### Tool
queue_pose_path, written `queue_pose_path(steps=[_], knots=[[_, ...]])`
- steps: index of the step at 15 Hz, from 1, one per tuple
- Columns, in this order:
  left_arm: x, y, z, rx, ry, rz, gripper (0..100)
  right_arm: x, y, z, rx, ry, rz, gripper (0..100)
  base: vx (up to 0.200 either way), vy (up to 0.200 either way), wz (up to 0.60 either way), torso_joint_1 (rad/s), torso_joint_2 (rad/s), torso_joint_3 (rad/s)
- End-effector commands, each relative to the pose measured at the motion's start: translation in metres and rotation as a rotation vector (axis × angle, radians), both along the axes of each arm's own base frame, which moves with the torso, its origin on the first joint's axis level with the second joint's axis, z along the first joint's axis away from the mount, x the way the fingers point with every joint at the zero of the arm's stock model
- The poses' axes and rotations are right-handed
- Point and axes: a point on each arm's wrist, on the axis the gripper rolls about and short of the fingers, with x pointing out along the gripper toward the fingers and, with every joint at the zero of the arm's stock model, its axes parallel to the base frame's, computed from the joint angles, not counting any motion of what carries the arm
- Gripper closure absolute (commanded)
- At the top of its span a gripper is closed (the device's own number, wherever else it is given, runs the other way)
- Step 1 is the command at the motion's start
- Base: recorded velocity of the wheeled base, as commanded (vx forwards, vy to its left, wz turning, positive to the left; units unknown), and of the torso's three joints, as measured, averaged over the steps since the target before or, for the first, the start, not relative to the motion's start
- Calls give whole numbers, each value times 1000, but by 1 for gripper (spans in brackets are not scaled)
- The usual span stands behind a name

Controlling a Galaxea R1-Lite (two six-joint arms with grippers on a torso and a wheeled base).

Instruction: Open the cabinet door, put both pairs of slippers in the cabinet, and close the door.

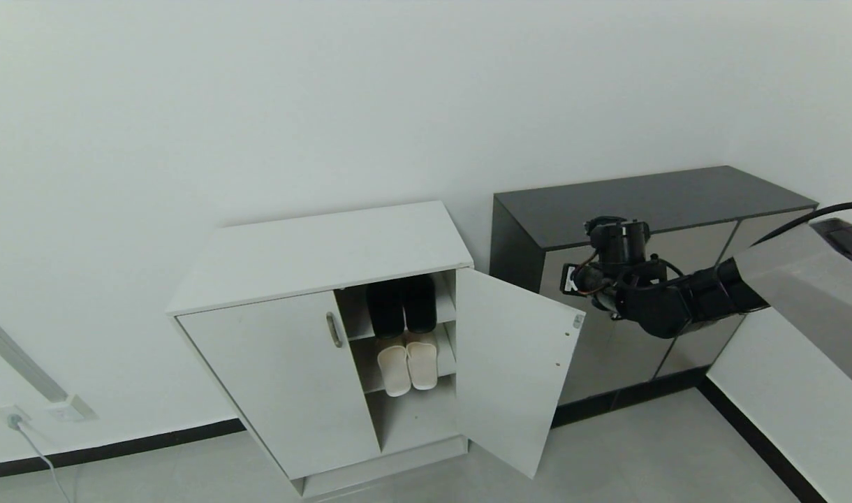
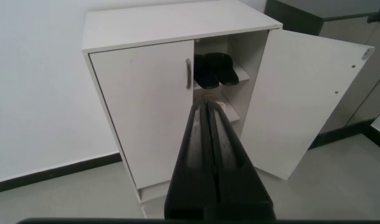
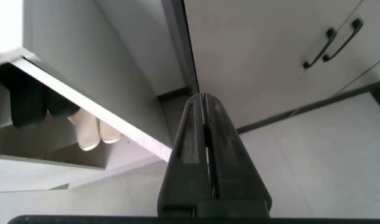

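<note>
Against a white wall [image 1: 258, 105], the cabinet [image 1: 314, 255] holds black slippers [image 1: 401, 304] and white slippers [image 1: 408, 363]. Only closing remains: the right tool [image 3: 205, 99], pinched together, must push the open door [image 1: 513, 363] shut.

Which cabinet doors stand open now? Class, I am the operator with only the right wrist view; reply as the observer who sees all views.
Observer: Only the right door stands open; the left door is shut.
Operator: Where are the slippers?
Observer: The black slippers are on the top shelf, the white slippers on the shelf below.
Operator: And the left gripper?
Observer: The left gripper is shut, facing the cabinet front, clear of it.
</note>
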Motion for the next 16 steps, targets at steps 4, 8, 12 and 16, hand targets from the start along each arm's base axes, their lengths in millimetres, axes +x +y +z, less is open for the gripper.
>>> queue_pose_path(steps=[4, 8, 12, 16], knots=[[0, 0, 0, 0, 1, 0, 100, 4, 1, -8, -4, 18, 15, 100, 0, 0, 0, 0, 0, 0], [0, 0, 0, 0, 1, 0, 100, 9, -4, -19, -6, 38, 13, 100, 0, 0, 0, 0, 0, 0], [0, 0, 0, 0, 1, 0, 100, 11, -1, -29, -12, 56, 18, 100, 0, 0, 0, 0, 0, 0], [0, 0, 0, 0, 1, 0, 100, 12, 1, -37, -19, 72, 22, 100, 0, 0, 0, 0, 0, 0]])
